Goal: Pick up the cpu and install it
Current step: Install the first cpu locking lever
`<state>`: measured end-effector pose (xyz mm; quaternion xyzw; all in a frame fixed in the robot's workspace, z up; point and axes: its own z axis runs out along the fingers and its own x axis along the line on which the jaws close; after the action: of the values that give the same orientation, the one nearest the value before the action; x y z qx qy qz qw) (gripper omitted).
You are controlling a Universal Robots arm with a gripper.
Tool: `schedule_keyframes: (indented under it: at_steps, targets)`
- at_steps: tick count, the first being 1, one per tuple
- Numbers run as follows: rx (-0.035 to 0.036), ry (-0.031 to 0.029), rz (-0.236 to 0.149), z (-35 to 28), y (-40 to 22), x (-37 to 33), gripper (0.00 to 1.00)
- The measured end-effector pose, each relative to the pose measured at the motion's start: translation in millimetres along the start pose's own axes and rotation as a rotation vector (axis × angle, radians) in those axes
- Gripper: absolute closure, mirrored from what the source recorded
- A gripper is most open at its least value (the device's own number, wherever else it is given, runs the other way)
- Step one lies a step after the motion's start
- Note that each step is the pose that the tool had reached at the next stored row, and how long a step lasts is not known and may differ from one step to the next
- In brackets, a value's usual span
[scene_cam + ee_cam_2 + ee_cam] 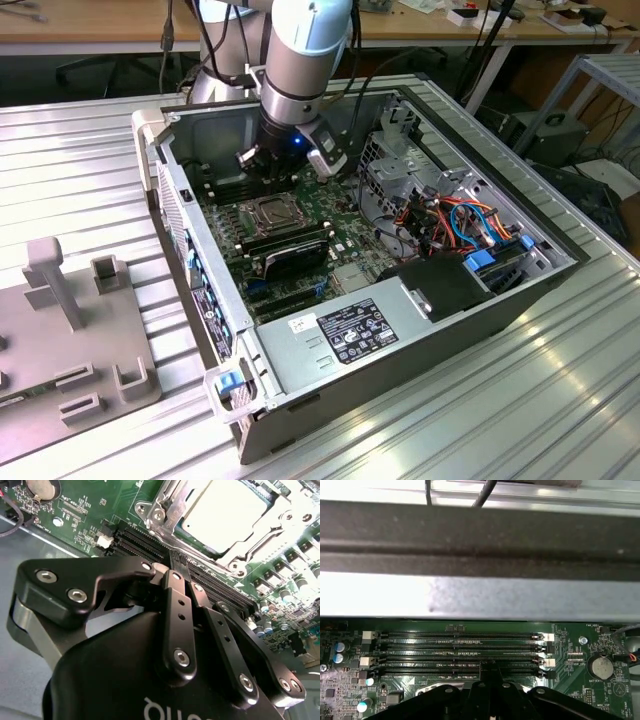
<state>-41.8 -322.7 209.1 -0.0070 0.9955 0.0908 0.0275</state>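
Observation:
The cpu (225,515), a flat square chip with a dull silver top, lies in the motherboard socket with the hinged metal frame (165,505) around its edges. In the exterior view the cpu (272,212) sits mid-board inside the open computer case. My gripper (177,562) hovers just beside the socket, over the row of empty memory slots (460,650), with its black fingers (487,672) pressed together and nothing between them. In the exterior view the gripper (262,172) hangs just behind the socket, inside the case.
Two black memory sticks (288,252) stand in front of the socket. A power supply (345,335) fills the case's front, with cables (450,215) and a drive cage at the exterior view's right. The case wall (480,595) runs close behind the slots. A grey fixture (70,330) stands outside, left.

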Motion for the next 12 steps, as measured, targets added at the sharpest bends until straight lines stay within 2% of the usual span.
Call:
schedule_keyframes:
  at_steps: [1, 3, 4, 5, 6, 7, 12]
  targets:
    - [0.0049, 0.0002, 0.0, -0.2, 0.0, 0.0, 0.89]
    - [0.0299, 0.0011, -0.001, -0.3, 0.0, 0.0, 0.89]
    - [0.0386, 0.0017, -0.002, -0.3, 0.0, 0.0, 0.89]
    - [0.0874, 0.0057, -0.004, -0.3, 0.0, 0.0, 0.89]
    - [0.1019, 0.0063, -0.005, -3.8, 0.7, -0.2, 0.89]
    - [0.1048, 0.0063, -0.005, -7.1, 0.4, 0.5, 0.89]
    - [0.1048, 0.0062, -0.005, -8.1, -4.0, 3.5, 0.89]
